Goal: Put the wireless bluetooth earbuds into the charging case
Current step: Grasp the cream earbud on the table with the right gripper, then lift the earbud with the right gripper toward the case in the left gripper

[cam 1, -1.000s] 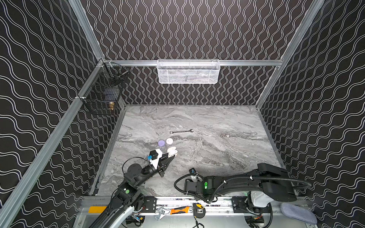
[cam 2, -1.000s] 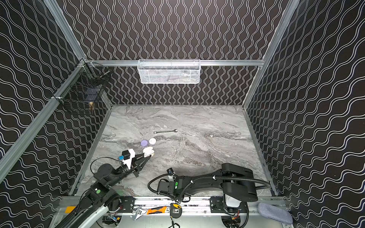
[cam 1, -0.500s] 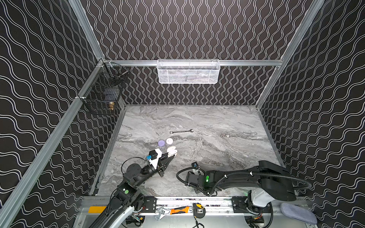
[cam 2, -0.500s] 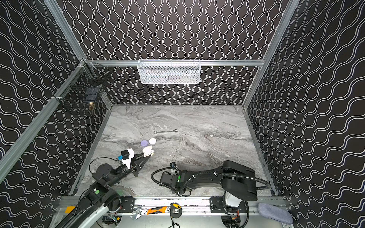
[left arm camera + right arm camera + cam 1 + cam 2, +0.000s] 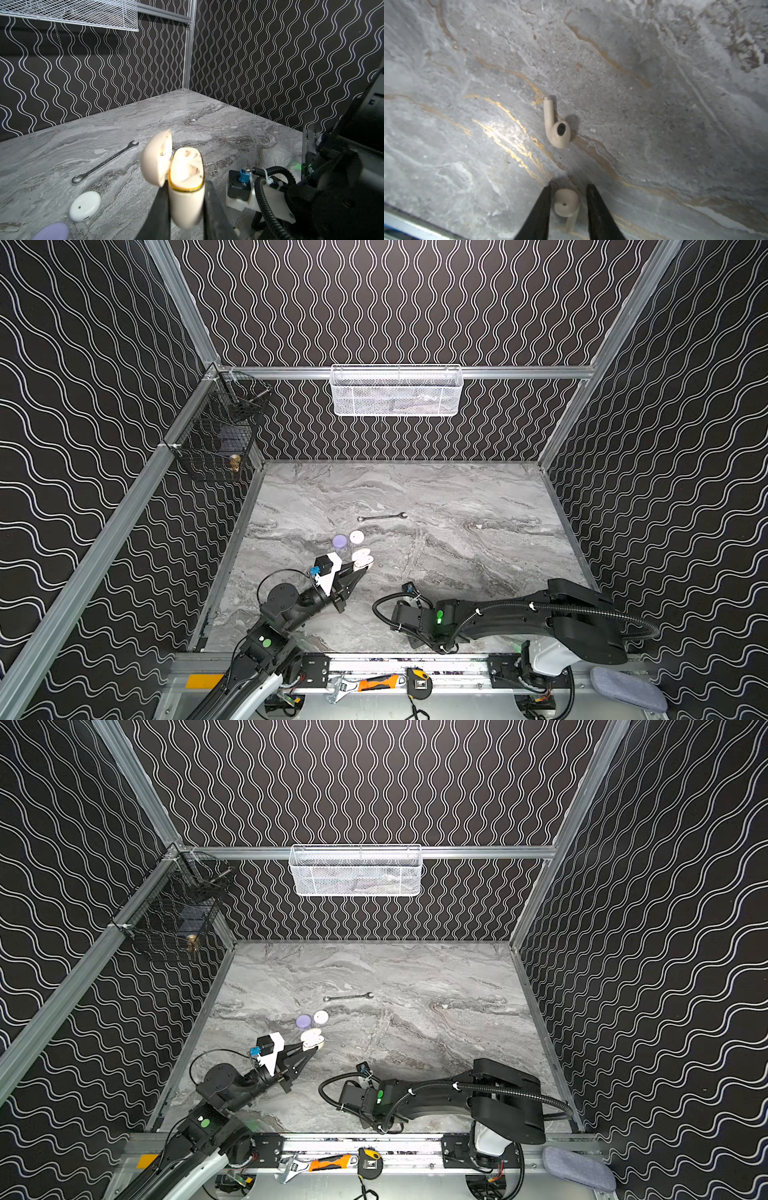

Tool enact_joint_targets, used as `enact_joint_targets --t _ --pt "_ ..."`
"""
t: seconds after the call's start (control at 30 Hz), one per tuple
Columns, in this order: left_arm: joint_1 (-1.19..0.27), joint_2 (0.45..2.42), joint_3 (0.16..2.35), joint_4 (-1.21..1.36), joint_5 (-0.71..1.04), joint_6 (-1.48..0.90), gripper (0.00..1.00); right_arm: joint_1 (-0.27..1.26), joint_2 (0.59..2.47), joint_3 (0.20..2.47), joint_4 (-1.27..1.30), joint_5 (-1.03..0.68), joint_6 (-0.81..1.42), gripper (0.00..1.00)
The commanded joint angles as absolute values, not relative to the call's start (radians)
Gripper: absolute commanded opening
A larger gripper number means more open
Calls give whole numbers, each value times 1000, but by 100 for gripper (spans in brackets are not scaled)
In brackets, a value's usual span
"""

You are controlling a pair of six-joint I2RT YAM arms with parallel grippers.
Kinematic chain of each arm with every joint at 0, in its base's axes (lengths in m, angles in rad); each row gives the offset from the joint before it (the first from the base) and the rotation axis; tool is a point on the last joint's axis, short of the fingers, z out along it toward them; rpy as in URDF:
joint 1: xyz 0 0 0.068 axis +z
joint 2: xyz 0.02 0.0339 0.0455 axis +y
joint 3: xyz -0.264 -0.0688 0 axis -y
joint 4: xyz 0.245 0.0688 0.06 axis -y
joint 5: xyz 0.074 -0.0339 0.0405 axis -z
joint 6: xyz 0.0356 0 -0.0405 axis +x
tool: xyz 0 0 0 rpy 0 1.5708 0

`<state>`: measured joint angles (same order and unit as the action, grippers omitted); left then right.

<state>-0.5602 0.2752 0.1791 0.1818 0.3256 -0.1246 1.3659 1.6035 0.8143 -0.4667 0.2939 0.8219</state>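
My left gripper [image 5: 186,188] is shut on a cream charging case [image 5: 185,199], held upright above the table with its lid [image 5: 155,158] hinged open. Both top views show that case [image 5: 363,559] [image 5: 312,1038] at the left fingertips. Close to the front rail, my right gripper [image 5: 568,187] points down at the table. It stands open, one jaw on each side of a cream earbud [image 5: 566,202] with narrow gaps. A second cream earbud [image 5: 556,128] lies flat just beyond it. From above, the right arm [image 5: 419,616] hides its fingers and both earbuds.
Behind the held case lie a shut white case [image 5: 356,536], a shut lavender case [image 5: 340,540] and a steel wrench [image 5: 381,516]. A white mesh basket [image 5: 396,391] hangs on the back wall and a black wire basket [image 5: 216,435] on the left wall.
The right arm's wrist has shifted slightly away from the front rail and its elbow has moved. The left arm and the case it holds have stayed where they were.
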Motion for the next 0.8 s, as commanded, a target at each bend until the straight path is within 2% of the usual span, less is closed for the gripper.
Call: enact_joint_targets --t 0.0,0.23,0.53,0.63,0.77 --pt "-559 269 189 202 329 -115 0 1367 1608 801 -464 240 841 30" --pt "-559 274 190 204 337 -117 0 1367 1600 796 -471 244 858 22" --pt "-560 285 195 249 408 -126 0 1382 1516 825 -511 326 928 15" --pt "-558 295 192 284 438 -137 0 1388 1465 855 -545 378 955 13" --pt "-559 310 200 318 484 -133 0 1409 1370 954 -621 536 958 12"
